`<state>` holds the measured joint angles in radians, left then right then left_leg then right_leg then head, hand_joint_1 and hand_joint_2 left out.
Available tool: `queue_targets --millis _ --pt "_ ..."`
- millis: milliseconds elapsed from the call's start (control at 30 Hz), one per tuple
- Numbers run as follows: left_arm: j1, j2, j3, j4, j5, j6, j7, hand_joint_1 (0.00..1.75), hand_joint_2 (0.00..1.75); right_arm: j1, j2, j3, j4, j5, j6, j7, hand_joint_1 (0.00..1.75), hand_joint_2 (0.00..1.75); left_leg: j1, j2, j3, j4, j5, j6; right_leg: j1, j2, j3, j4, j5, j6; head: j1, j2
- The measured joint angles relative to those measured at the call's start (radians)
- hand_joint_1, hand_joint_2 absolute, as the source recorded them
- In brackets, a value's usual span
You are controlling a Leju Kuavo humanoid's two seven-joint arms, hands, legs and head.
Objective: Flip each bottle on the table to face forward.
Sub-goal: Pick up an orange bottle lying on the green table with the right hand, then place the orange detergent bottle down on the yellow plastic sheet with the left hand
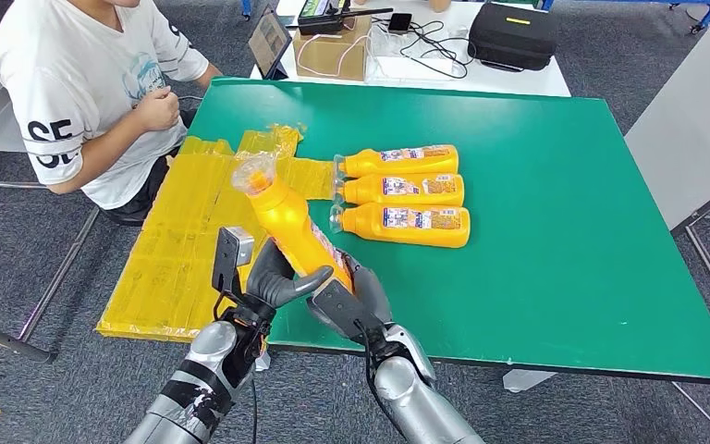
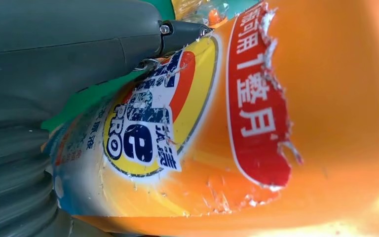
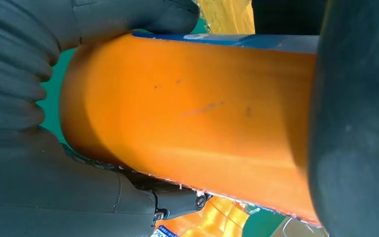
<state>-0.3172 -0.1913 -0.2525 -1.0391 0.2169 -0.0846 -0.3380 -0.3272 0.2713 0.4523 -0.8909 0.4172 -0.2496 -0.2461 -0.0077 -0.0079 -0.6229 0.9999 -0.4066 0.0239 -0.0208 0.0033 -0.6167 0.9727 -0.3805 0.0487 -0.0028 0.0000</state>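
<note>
Bottle (image 1: 291, 227) held up in the right hand over the near edge of the table (image 1: 564, 277).

Its cap end tilted up and away from the robot. The left hand (image 1: 273, 282) was open at the low part, and the right hand (image 1: 351, 301) gripped it from the other side. Three more bottles (image 1: 402, 194) lay side by side on the table, just past the held one, labels up. A person (image 1: 92, 92) sat beside the table's far left corner.
</note>
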Motion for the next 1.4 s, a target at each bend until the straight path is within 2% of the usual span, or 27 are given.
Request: queue_targets --millis 133,167,267,300,667,1000,1167,1300,1400 --pt "0.001 0.0 0.0 0.0 0.009 0.003 0.001 0.0 1.75 -0.01 0.004 0.01 0.016 0.004 -0.002 0.008 1.75 1.75 0.0 0.0 0.0 0.0 0.0 0.0 0.0 0.0 0.0 0.0 0.0 0.0 0.0 0.0" --pt "0.001 0.001 0.0 0.001 0.011 0.005 0.002 0.04 1.75 -0.014 0.004 0.014 0.021 0.008 -0.002 0.012 1.41 1.75 0.0 0.0 0.0 0.0 0.0 0.0 0.0 0.0 0.0 0.0 0.0 0.0 0.0 0.0" --pt "0.001 0.001 0.001 0.002 0.015 0.008 0.002 1.35 1.75 -0.023 0.003 0.023 0.031 0.017 -0.003 0.021 0.1 1.75 0.0 0.0 0.0 0.0 0.0 0.0 0.0 0.0 0.0 0.0 0.0 0.0 0.0 0.0" --pt "0.001 0.002 0.0 0.003 0.015 0.007 0.002 1.75 1.75 -0.025 0.003 0.027 0.034 0.019 -0.003 0.022 0.0 1.75 0.0 0.0 0.0 0.0 0.0 0.0 0.0 0.0 0.0 0.0 0.0 0.0 0.0 0.0" --pt "-0.001 0.002 0.0 0.009 0.012 0.009 -0.005 1.75 1.75 -0.028 0.004 0.047 0.05 0.017 -0.011 0.021 0.0 1.75 0.0 0.0 -0.001 0.0 0.0 0.0 0.0 0.0 -0.001 0.0 0.0 0.0 0.0 0.0" --pt "-0.026 0.021 0.02 0.035 -0.101 0.134 -0.063 1.75 1.75 -0.01 -0.019 0.02 -0.038 -0.045 -0.046 -0.001 0.0 1.75 0.0 0.0 -0.001 0.0 0.0 0.0 0.0 0.0 -0.001 0.0 0.0 0.0 0.0 0.0" --pt "-0.087 0.072 0.057 0.1 -0.275 0.274 -0.08 1.75 1.75 0.013 -0.048 -0.025 -0.142 -0.063 -0.066 -0.018 0.0 1.75 0.0 0.0 -0.001 0.0 0.0 0.0 0.0 0.0 -0.001 0.0 0.0 0.0 0.0 0.0" --pt "-0.168 0.143 0.085 0.194 -0.542 0.441 -0.061 1.75 1.75 0.036 -0.068 -0.075 -0.24 -0.108 -0.073 -0.047 0.0 1.75 0.0 0.001 -0.001 0.0 0.001 0.0 0.0 0.0 -0.001 0.0 0.0 0.0 0.0 0.0" --pt "-0.234 0.197 0.093 0.287 -0.757 0.52 -0.017 1.75 1.75 0.046 -0.079 -0.109 -0.305 -0.137 -0.069 -0.062 0.0 1.75 0.0 0.001 -0.001 0.0 0.001 0.0 0.0 0.0 -0.001 0.001 0.001 0.0 0.0 0.0"
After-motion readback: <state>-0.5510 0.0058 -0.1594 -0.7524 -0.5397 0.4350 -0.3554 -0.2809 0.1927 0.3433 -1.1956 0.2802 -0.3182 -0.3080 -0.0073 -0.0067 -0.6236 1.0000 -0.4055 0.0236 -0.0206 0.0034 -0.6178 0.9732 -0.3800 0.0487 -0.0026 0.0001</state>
